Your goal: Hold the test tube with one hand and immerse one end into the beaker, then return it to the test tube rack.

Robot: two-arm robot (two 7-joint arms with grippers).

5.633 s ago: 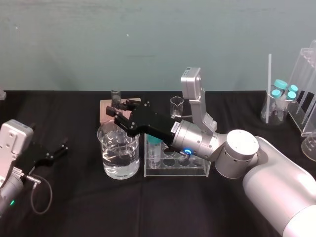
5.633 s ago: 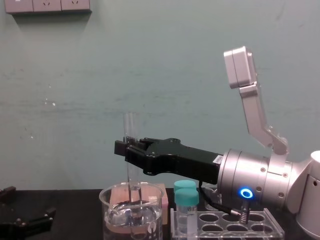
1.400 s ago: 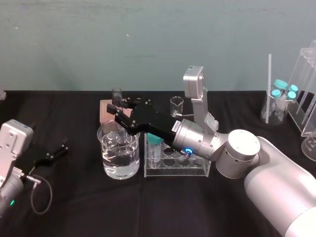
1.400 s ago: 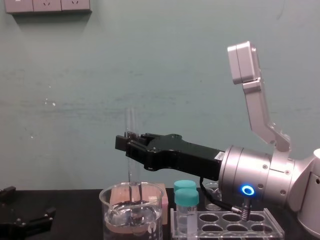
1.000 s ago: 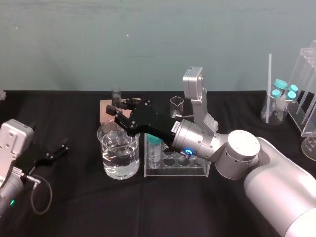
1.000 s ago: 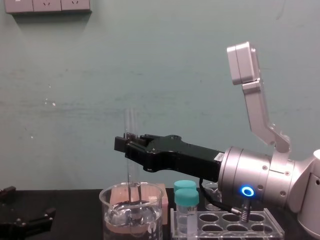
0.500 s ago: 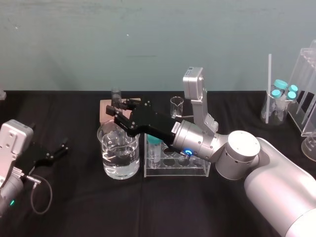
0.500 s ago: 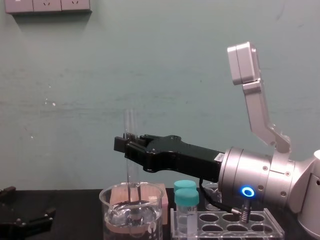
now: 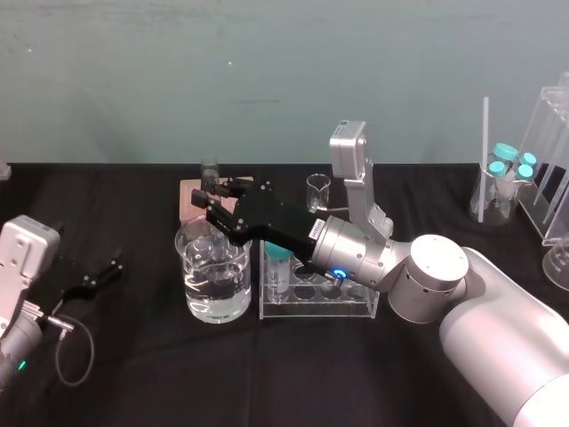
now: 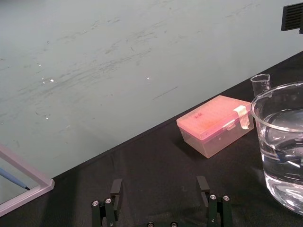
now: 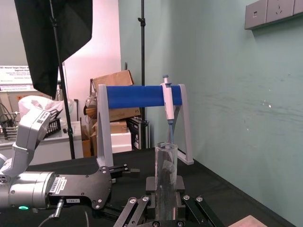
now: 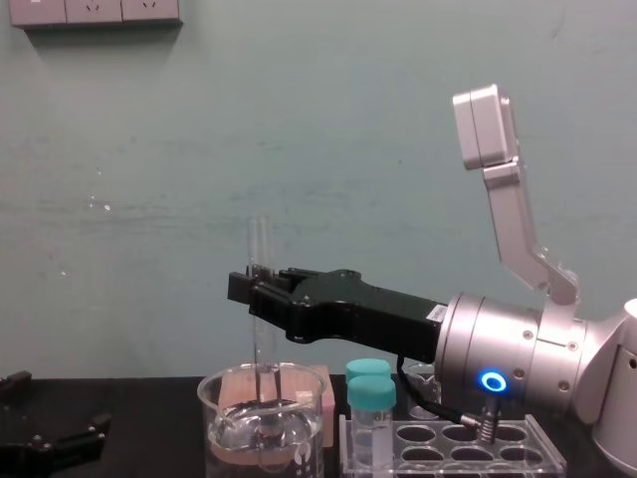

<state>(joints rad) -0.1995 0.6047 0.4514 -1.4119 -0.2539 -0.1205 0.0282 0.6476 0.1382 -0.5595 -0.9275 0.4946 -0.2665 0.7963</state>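
My right gripper (image 12: 254,284) is shut on the test tube (image 12: 259,249), a thin clear glass tube held upright over the beaker (image 12: 214,398). The tube's lower end reaches below the beaker's rim, down to about the water's surface. In the head view the right gripper (image 9: 213,203) hangs over the far side of the beaker (image 9: 200,298), with the test tube rack (image 9: 320,311) just to its right. The right wrist view shows the test tube (image 11: 165,170) standing between the fingers (image 11: 142,208). My left gripper (image 9: 98,274) rests open on the table at the left.
A teal-capped vial (image 9: 279,265) stands in the rack's left end. A pink box (image 9: 189,197) and a tiny beaker (image 9: 317,191) sit behind. A flask with teal-capped vials (image 9: 502,182) and a clear acrylic stand (image 9: 556,169) are at the far right.
The right gripper and the tube stand slightly higher than in the earliest frame. Over the last second nothing has visibly moved.
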